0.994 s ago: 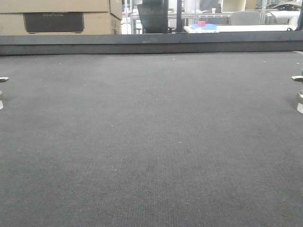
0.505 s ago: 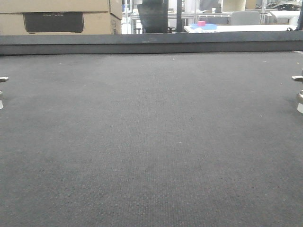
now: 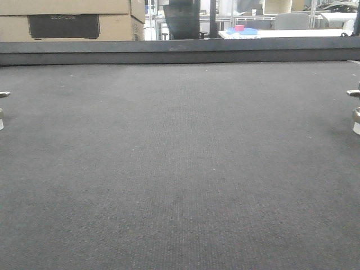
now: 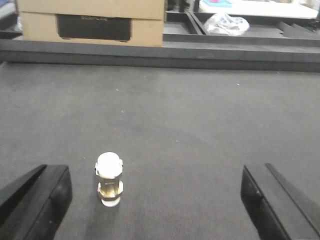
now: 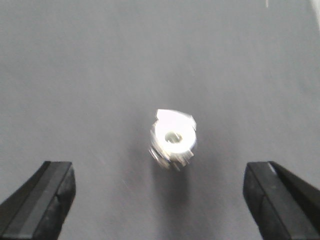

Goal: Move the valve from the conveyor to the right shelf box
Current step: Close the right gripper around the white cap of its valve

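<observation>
The valve (image 5: pixel 173 140) stands on end on the conveyor (image 5: pixel 100 60), seen from almost straight above in the right wrist view. It is a small bright metal body with a round hole in its top, and its outline is blurred. It sits between the two fingers of the right gripper (image 5: pixel 159 195), a little ahead of the tips and close to the centre line. This gripper is spread wide and holds nothing. I judge the step in hand to be the descent onto the valve. To do it well, I would keep the part centred between the fingers and go straight down. I would close on its flats only when the tips are low beside the body, so it is not tipped over. The right arm points its gripper down at the belt from above. A second valve (image 4: pixel 109 178) stands upright between the fingers of the left gripper (image 4: pixel 152 200), nearer its left finger. That gripper is also wide apart and empty, held low and aimed forward along the belt toward the dark rail (image 4: pixel 160 52), with a cardboard box (image 4: pixel 90 20) beyond it. The right shelf box is not in any view.
</observation>
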Controlling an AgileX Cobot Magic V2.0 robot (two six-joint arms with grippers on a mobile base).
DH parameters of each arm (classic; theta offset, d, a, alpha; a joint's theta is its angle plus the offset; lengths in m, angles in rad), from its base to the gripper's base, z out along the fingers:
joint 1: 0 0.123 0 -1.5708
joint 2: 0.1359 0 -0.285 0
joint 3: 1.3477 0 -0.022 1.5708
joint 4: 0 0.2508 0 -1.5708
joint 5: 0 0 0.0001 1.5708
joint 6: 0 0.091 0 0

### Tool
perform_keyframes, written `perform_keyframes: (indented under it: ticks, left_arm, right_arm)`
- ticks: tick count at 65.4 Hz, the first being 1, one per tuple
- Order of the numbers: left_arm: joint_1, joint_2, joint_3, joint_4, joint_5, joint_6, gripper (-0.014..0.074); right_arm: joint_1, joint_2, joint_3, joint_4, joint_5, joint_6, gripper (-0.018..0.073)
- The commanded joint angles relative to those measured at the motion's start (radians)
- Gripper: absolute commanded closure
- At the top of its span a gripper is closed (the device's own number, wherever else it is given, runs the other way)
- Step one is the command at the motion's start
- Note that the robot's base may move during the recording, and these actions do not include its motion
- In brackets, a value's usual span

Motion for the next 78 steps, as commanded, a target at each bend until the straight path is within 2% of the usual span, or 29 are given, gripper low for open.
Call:
perform_keyframes:
  ticks: [1, 13, 35, 49, 61, 66, 70, 72, 78]
  left_arm:
    - [-0.006, 0.002, -0.01, -0.007, 0.012, -0.002, 0.0006]
    - [-0.006, 0.002, -0.01, -0.007, 0.055, -0.002, 0.0006]
    - [-0.006, 0.002, -0.01, -0.007, 0.077, -0.002, 0.0006]
    - [-0.006, 0.002, -0.01, -0.007, 0.097, -0.002, 0.0006]
    - [-0.006, 0.002, -0.01, -0.007, 0.097, -0.002, 0.0006]
    - [-0.006, 0.002, -0.01, -0.007, 0.097, -0.002, 0.0006]
    - [-0.006, 0.002, -0.01, -0.007, 0.097, -0.002, 0.0006]
    - [-0.006, 0.002, -0.01, -0.007, 0.097, -0.002, 0.0006]
    - [-0.006, 0.002, -0.01, -0.007, 0.097, -0.002, 0.0006]
  right_arm:
    - [0.001, 0.106, -0.104, -0.055, 0.136, -0.002, -0.0009]
    - [-0.007, 0.279, -0.214, -0.055, 0.189, 0.019, -0.0009]
    - [-0.034, 0.527, -0.222, -0.046, 0.143, 0.077, -0.0009]
    - [-0.04, 0.605, -0.222, -0.019, 0.053, 0.077, -0.0009]
    - [-0.04, 0.636, -0.222, -0.007, 0.035, 0.077, 0.0006]
    - [-0.04, 0.645, -0.222, -0.007, 0.038, 0.077, 0.0061]
    - [-0.04, 0.647, -0.222, -0.007, 0.047, 0.077, 0.016]
    - [-0.04, 0.647, -0.222, -0.007, 0.058, 0.077, 0.0221]
    - [-0.04, 0.647, -0.222, -0.02, 0.086, 0.077, 0.0493]
